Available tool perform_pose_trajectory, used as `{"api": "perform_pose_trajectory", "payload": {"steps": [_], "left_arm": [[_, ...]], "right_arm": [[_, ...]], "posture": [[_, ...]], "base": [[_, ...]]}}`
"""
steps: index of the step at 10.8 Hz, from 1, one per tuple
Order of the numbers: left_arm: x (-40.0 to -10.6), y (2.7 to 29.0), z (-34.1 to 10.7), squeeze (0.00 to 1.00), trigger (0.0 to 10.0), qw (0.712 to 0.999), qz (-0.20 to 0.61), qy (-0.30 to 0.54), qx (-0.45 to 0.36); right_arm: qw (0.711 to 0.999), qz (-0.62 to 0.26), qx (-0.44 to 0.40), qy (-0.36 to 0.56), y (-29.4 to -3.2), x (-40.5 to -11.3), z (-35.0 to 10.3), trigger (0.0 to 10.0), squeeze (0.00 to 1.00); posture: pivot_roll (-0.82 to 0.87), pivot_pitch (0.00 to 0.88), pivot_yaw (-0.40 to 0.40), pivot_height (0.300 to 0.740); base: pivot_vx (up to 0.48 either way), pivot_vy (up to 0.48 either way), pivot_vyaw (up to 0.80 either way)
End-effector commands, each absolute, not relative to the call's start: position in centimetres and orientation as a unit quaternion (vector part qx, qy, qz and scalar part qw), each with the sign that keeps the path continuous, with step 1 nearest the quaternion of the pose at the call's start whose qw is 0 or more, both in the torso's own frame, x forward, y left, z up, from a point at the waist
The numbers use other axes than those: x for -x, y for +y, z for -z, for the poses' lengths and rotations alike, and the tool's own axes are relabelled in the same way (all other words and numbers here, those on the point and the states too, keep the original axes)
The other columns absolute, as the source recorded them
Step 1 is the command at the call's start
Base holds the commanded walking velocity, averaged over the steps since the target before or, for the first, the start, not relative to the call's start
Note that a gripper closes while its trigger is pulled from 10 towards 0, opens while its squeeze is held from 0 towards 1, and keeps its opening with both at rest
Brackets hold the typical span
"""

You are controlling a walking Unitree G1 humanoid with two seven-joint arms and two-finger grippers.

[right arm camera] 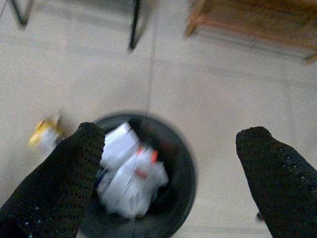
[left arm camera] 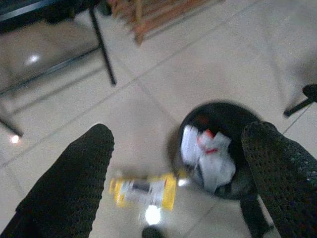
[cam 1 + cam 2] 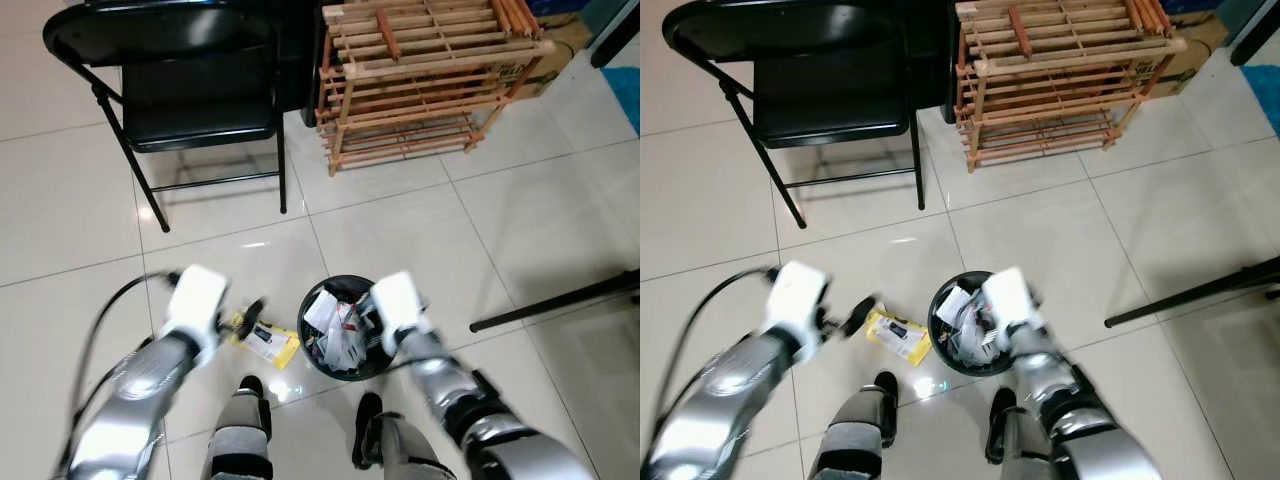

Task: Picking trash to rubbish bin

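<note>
Two silver arms reaching forward and down, left gripper (image 2: pixel 176 163) with long black fingers spread apart, right gripper (image 1: pixel 171 161) also wide apart

The rubbish bin (image 3: pixel 345 330) stands on the tiled floor (image 3: pixel 420 230) just ahead of the robot's two feet (image 3: pixel 310 420). Crumpled paper trash (image 3: pixel 335 325) lies inside the bin. A flat packet (image 3: pixel 265 340) lies on the floor just left of the bin, close to its wall. The left gripper (image 2: pixel 181 173) hangs above that packet, left of the bin; the right gripper (image 1: pixel 168 168) hangs over the bin's right side. Beyond the bin and to its left stands a folding chair (image 3: pixel 190 90). Beyond the bin and slightly right stands a wooden rack (image 3: pixel 420 80), beside the chair. A cardboard box (image 3: pixel 545 65) sits behind the rack. Right of the bin a stand leg (image 3: pixel 560 300) lies along the floor.
</note>
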State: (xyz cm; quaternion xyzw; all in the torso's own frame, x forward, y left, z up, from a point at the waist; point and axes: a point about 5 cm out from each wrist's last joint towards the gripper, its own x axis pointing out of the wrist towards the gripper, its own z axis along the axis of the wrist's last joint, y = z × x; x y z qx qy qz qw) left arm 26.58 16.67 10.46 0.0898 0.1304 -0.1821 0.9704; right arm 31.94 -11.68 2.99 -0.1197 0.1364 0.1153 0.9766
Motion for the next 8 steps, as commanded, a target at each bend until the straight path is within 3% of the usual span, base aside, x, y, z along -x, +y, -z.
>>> {"api": "perform_pose_trajectory", "payload": {"steps": [1,5,8], "left_arm": [[-26.6,15.7,-9.8,0.0,10.0,0.968,0.196,0.132,-0.087],[-29.4,10.7,-10.8,0.0,10.0,0.951,0.292,0.07,-0.069],[-31.3,7.1,-13.4,0.0,10.0,0.948,0.314,-0.028,-0.054]], "right_arm": [[0.983,-0.09,0.104,0.125,-12.8,-31.8,-3.0,10.0,0.0],[0.994,-0.022,0.102,-0.041,-16.3,-33.1,-9.2,10.0,0.0],[0.985,0.036,0.115,-0.127,-18.1,-31.4,-13.9,10.0,0.0]], "posture": [[0.42,0.283,-0.084,0.74],[0.27,0.166,-0.084,0.74],[0.17,0.112,-0.063,0.74]], "base": [[0.0,0.0,0.0],[0.0,0.0,0.0],[0.0,0.0,0.0]]}}
